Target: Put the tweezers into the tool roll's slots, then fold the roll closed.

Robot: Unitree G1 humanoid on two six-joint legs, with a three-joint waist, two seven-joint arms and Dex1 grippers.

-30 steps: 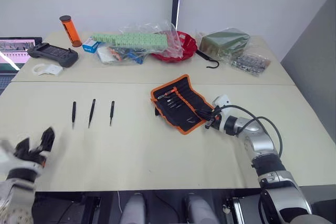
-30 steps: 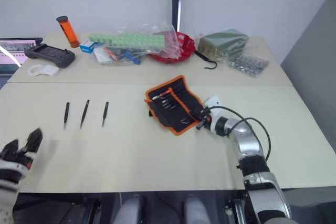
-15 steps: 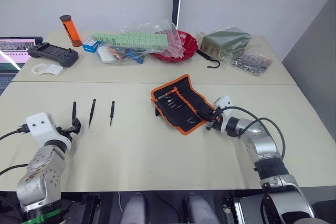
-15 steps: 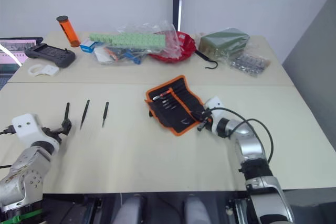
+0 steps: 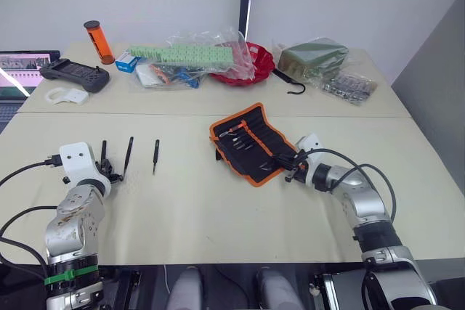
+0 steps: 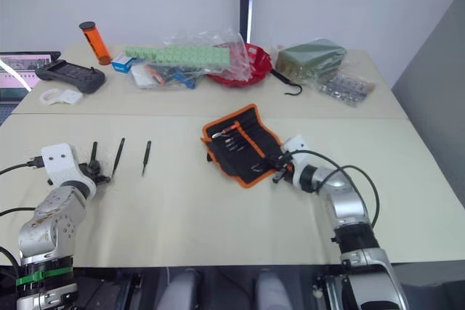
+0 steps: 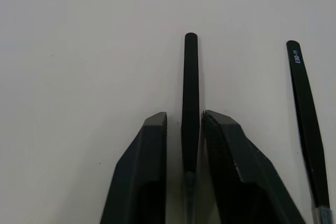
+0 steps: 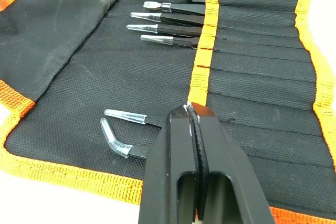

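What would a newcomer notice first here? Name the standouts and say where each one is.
The open tool roll with bright orange binding lies mid-table, the right gripper shut at its near edge. To the left, three loose black tweezers lie in a row, the left gripper straddling the outermost one. Clutter lines the table's far edge.

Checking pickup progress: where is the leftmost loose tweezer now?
The leftmost tweezer lies flat on the table, between the open left gripper's fingers, with another tweezer beside it.

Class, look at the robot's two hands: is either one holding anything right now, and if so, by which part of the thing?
Neither holds anything. The left hand is open, straddling a tweezer lying on the table. The right hand is shut and empty over the tool roll.
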